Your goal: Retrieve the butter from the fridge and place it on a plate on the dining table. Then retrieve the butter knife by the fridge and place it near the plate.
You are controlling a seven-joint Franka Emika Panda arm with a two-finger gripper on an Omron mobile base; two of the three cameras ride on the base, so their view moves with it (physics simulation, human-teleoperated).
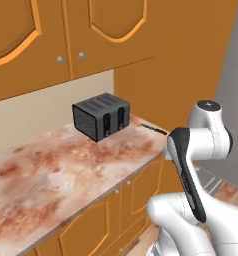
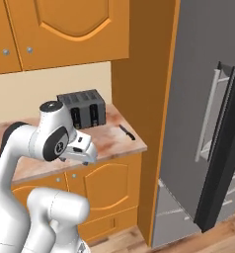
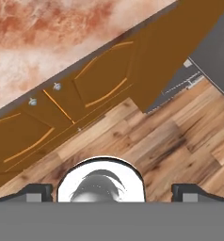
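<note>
The butter knife (image 1: 155,129) (image 2: 127,132) is a thin dark sliver lying flat on the far right end of the marbled counter (image 1: 51,165), next to the orange side panel. Beyond that panel stands the grey steel fridge (image 2: 198,89), its left door swung out with the dark edge towards me. My gripper (image 3: 113,192) points down at the wood floor in front of the counter's cabinets, higher than the counter edge and short of the knife. Its fingertips (image 3: 38,191) stand wide apart with nothing between them: open. The butter, the plate and the dining table are out of view.
A black toaster (image 1: 102,116) (image 2: 85,109) stands at the back of the counter, left of the knife. Orange wall cabinets (image 1: 91,35) hang above. The open fridge door (image 2: 223,148) juts out over the floor on the right.
</note>
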